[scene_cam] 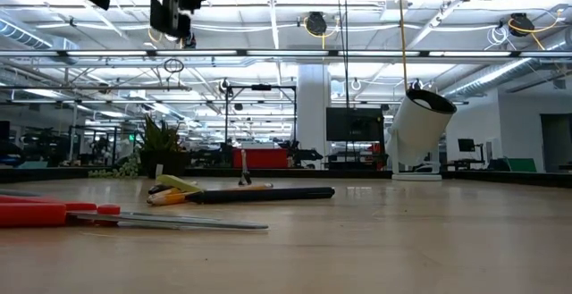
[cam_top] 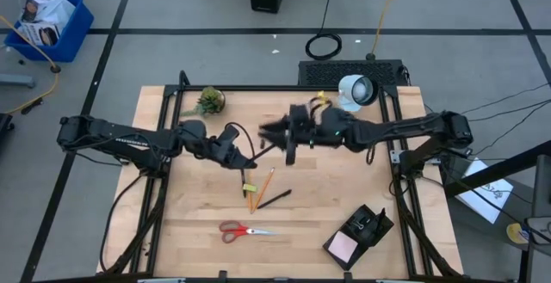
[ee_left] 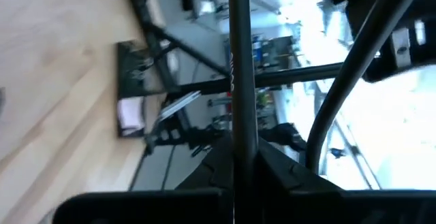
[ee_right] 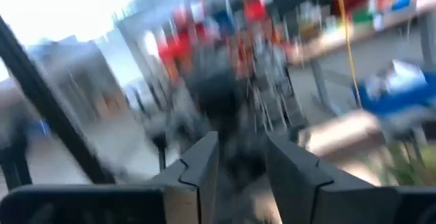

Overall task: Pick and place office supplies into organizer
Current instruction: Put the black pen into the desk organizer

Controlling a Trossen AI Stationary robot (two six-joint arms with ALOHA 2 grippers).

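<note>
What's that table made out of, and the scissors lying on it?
The table looks like pale wood with a smooth, dull finish: grain and plank seams run along it. The scissors seem to have red plastic handles and bare metal blades, thin and grey with a slight shine in the low view.

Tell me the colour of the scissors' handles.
Red. The scissors show it best in the high view, lying near the table's front edge.

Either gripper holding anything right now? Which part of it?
Left gripper is shut on a black pen, gripped near one end, the rest sticking out ahead. Right gripper is open and empty.
</note>
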